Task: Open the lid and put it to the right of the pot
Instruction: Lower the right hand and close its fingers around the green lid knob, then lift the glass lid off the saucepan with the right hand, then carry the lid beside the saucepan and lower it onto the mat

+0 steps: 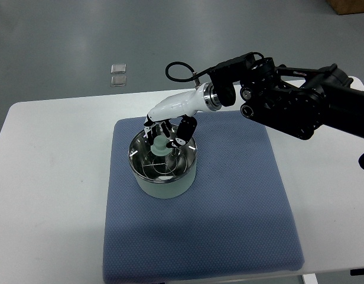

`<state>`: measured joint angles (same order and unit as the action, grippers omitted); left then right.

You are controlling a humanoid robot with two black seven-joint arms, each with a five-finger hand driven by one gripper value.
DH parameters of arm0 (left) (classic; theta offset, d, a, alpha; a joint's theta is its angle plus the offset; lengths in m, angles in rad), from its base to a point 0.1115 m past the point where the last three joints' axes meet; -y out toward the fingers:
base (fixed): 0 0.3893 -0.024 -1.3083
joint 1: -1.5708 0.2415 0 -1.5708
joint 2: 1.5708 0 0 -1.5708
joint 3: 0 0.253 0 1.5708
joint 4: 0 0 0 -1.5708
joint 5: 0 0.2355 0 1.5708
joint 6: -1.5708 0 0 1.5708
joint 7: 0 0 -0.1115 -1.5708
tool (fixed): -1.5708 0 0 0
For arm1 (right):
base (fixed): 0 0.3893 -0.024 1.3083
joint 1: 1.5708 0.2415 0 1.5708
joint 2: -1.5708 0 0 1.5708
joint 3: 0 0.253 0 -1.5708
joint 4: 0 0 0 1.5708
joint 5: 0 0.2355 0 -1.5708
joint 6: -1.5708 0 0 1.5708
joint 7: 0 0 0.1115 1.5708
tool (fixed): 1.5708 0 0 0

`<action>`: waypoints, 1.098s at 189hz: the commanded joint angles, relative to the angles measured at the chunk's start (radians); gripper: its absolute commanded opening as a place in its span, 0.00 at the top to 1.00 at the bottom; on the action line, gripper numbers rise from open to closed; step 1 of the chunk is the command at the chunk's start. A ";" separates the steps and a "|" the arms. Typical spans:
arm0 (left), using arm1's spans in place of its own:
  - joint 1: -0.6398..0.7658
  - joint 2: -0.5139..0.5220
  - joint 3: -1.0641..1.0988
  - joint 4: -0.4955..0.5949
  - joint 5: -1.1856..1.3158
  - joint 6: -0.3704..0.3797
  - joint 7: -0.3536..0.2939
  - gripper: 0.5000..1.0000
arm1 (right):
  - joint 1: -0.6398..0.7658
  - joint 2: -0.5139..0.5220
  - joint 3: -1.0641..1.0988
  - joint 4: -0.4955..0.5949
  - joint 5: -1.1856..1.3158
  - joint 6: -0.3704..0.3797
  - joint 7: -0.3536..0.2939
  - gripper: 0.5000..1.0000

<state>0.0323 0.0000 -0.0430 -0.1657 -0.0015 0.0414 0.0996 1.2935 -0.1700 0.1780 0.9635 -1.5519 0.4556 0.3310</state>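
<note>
A pale green pot (165,184) stands on the blue mat (229,201), left of the mat's middle. A clear glass lid (164,163) with a pale green knob (161,146) sits on the pot. My right hand (165,135) reaches in from the right on a black arm and hangs over the lid. Its fingers (182,131) are curled around the knob, touching it. The lid still rests on the pot's rim. My left arm does not show.
The mat lies on a white table (52,177). To the right of the pot the mat is bare. Two small clear squares (118,74) lie on the grey floor beyond the table's far edge.
</note>
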 commanded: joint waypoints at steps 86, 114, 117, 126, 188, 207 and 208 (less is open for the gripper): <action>0.000 0.000 0.000 0.000 0.000 0.000 0.000 0.00 | 0.012 -0.042 0.044 -0.008 0.050 0.012 0.010 1.00; 0.000 0.000 0.000 0.000 0.000 0.000 0.000 0.00 | 0.023 -0.080 0.046 -0.009 0.052 0.020 0.014 1.00; 0.000 0.000 0.000 0.000 0.000 0.000 0.000 0.00 | 0.023 -0.088 0.046 -0.009 0.052 0.025 0.014 1.00; 0.000 0.000 0.000 0.000 0.000 0.000 0.000 0.00 | 0.024 -0.106 0.046 -0.009 0.056 0.032 0.022 1.00; 0.000 0.000 0.000 0.000 0.000 0.000 0.000 0.00 | 0.013 -0.229 0.044 -0.009 0.093 0.048 0.092 1.00; 0.000 0.000 0.000 0.000 0.000 0.000 0.000 0.00 | 0.006 -0.255 0.046 -0.011 0.095 0.044 0.098 1.00; 0.001 0.000 0.000 0.000 0.000 0.000 0.000 0.00 | 0.004 -0.256 0.046 -0.011 0.095 0.043 0.098 1.00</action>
<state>0.0324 0.0000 -0.0429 -0.1657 -0.0015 0.0414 0.0997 1.3072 -0.3991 0.2240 0.9539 -1.4613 0.5030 0.4220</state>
